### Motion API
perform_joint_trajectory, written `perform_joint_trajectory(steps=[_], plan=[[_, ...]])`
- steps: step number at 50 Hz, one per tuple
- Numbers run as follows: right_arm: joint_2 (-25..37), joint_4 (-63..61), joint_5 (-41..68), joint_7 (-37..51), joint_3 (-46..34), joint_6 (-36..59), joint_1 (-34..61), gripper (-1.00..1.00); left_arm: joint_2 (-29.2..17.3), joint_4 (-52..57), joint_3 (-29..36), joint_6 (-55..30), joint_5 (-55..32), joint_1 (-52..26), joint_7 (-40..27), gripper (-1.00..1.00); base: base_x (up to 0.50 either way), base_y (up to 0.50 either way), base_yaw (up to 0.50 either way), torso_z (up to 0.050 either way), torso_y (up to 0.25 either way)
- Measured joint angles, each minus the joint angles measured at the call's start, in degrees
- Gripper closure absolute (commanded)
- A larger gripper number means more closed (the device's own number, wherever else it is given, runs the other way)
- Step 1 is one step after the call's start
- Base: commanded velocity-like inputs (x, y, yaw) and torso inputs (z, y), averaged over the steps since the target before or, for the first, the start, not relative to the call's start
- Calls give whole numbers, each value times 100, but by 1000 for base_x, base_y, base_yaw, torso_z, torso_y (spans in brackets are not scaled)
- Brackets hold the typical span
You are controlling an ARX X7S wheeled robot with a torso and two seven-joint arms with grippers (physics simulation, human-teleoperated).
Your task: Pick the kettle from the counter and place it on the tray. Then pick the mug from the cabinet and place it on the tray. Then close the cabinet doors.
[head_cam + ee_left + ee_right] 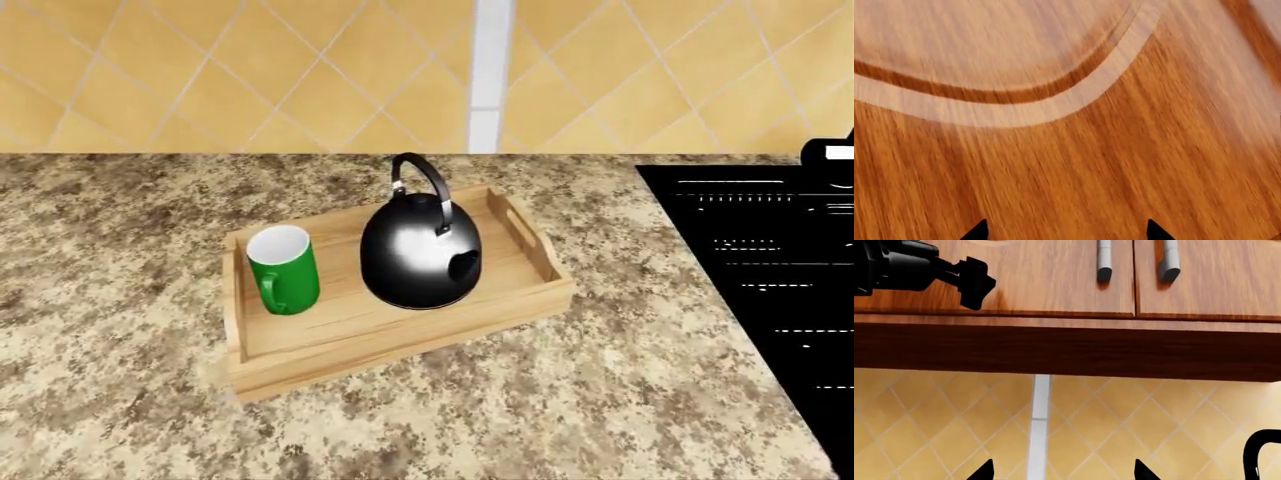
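On one tray (527, 300): one kettle (418, 262), one mug (284, 270); both arms' fingers (984, 471) apart, empty.

Overall light: bright, even and warm in all 3 views, with no dim corners.
Head view: sharp from near edge to far wall; the speckled surface (120, 330) reads crisply.
Shadows: soft and faint; a slight dark band lies on the surface along the near side of the tray (400, 340).
Glare: a broad white highlight sits on the front of the kettle (420, 262).
Left wrist view: soft from being very close; the wood grain of the cabinet door (1074, 180) isn't crisp.
Right wrist view: clear, though the underside of the cabinet (1067, 347) is in deep shade.
Distortion: no visible bending at the edges.
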Motion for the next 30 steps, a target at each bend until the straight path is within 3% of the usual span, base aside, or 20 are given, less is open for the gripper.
perform_joint_trajectory(steps=[12,30], plan=[[-128,3,-31,0,-14,97,-42,-100,-121,81,-16,156,-128,51,123,-100,8,-2,-4,0,0],[-335,-15,-372,5,-476,160,158,-100,-844,325,-930,1003,-1993,-200,242,-100,1,-1,-1,0,0]])
